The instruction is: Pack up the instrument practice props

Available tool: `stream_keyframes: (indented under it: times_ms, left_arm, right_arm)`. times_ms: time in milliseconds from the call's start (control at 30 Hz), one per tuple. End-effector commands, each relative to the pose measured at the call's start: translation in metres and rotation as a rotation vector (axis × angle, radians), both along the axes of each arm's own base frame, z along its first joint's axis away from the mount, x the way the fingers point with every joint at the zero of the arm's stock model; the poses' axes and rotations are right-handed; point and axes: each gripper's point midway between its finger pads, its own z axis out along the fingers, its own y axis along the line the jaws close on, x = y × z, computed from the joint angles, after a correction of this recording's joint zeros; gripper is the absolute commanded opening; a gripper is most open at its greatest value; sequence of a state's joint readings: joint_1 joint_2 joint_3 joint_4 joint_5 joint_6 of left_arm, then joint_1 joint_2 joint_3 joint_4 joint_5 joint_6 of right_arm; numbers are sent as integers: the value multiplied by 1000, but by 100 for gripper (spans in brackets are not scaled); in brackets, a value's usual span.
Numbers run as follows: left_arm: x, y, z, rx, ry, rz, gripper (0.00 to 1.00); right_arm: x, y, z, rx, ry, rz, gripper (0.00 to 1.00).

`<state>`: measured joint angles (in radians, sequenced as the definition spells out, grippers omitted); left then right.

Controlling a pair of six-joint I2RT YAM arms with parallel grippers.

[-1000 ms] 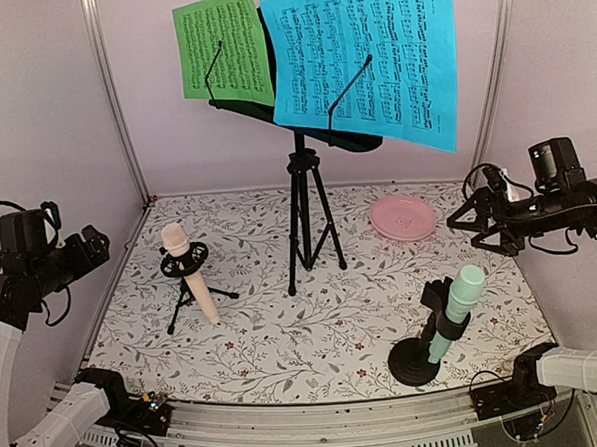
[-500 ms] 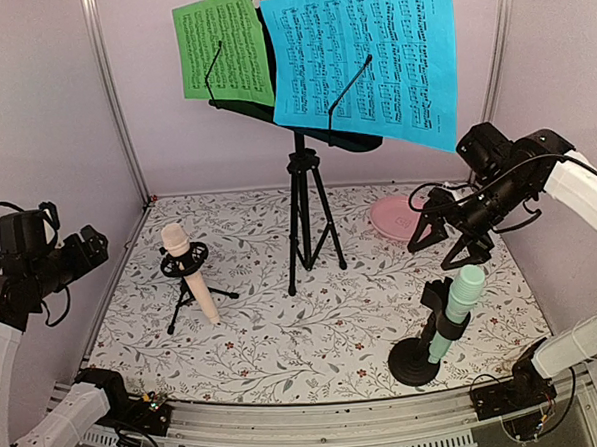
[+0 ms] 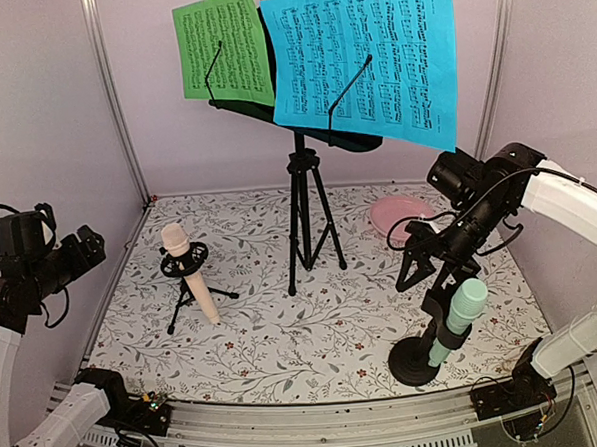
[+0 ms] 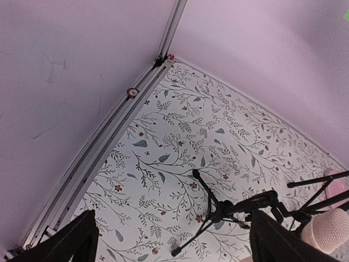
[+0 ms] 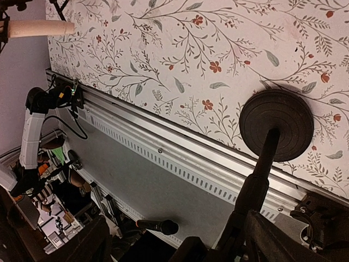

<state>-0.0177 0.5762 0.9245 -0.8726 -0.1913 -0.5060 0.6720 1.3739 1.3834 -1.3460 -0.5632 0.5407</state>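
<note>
The black music stand (image 3: 302,208) rises at the middle of the floral table (image 3: 265,355), with the green page (image 3: 224,49) and the blue page (image 3: 370,55) clipped side by side on its desk. Right of the stand and nearer the arms, the mint microphone (image 3: 463,310) leans in a round-based holder (image 3: 414,363). The right gripper (image 3: 426,277) hangs just above and behind the microphone's head, its jaws spread and grasping nothing. In the right wrist view its fingers (image 5: 76,240) sit far apart at the frame's lower corners, with the holder's stem and disc base (image 5: 276,124) between them. Left of the stand, the beige microphone (image 3: 189,274) rests tilted in a small tripod holder (image 3: 187,294). Farther left, off the table's edge, the left gripper (image 3: 84,247) is spread wide and empty, well apart from every prop.
</note>
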Motion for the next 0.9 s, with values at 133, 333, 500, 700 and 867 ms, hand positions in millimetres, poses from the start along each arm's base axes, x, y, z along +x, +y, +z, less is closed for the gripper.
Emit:
stream_keyframes:
  times_ms: [133,333,500,700,867]
  left_arm:
    - [3,-1,-3,-2,5,-2,97]
    - [4,-1,-4,-1,11,-3,97]
    - [4,-1,-5,-1,14,-1,97]
    - [4,0,-5,-1,13,2,96]
    - [4,0,-5,-1,13,4,96]
  right_arm:
    - [-18,-9,-6,-45,-13,16,92]
    - [-11,-15,-11,-92,-48,4,99]
    - [-14,-19,-13,-97,-49,4,95]
    - [-16,-19,-15,-89,-55,33,77]
    - [-12,-17,-11,-87,-69,34,65]
